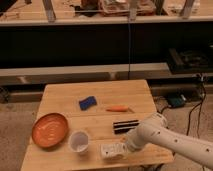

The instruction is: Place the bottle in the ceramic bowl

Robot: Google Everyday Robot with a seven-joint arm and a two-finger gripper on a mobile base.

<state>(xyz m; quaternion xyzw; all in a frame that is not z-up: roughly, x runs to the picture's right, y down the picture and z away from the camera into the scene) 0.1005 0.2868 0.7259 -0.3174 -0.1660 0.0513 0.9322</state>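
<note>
The small whitish bottle [109, 150] lies on its side near the front edge of the wooden table [65, 97]. My gripper [121, 148] is at the bottle's right end, at the tip of the white arm that comes in from the lower right. The orange-brown ceramic bowl [50, 130] sits at the table's left side, well left of the bottle, and is empty.
A translucent white cup [79, 141] stands between the bowl and the bottle. A black bar [125, 125] lies just behind the gripper. An orange carrot-like item [118, 108] and a blue sponge [87, 103] lie mid-table. Shelving and cables are behind.
</note>
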